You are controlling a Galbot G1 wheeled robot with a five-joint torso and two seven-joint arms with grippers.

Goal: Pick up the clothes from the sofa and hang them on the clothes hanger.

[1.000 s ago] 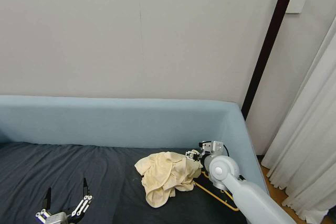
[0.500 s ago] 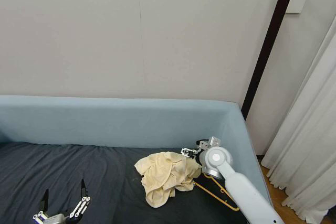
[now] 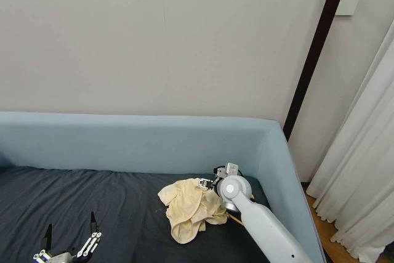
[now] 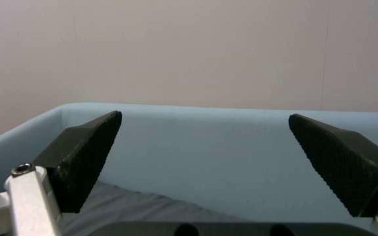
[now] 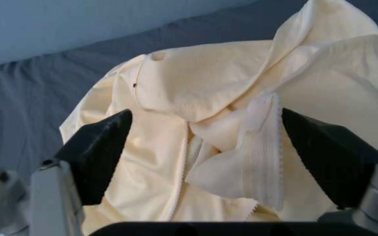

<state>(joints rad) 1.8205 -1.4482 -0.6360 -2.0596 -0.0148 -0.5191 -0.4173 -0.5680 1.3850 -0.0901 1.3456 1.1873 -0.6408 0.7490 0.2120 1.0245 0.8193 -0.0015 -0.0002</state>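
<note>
Scene: I had the robot facing the pale blue sofa, with a crumpled cream garment lying on the dark seat cushion towards the robot's right end, close to the armrest.
Right claw: The right gripper hung over the far, right-hand edge of the heap, its fingers spread wide. In the wrist view the cloth lay directly beneath the gap, a zip-edged fold running between the two pads.
Contact: I could not tell whether the fingertips touched the fabric or hovered just above it.
Key relation: The garment lay below the right claw and spilled away from it, towards the robot and to its left. I judged the heap's long run to be that same diagonal, so the claw stood at one end of it, not over its middle.
Nearer arm: The right, by a wide margin.
Left claw: The left gripper waited high over the seat, well apart from the cloth, its fingers also spread.
Hanger: A yellow sliver showed beside the heap, under the right arm.
Destination: A dark upright pole rose beyond the armrest, to the right.
</note>
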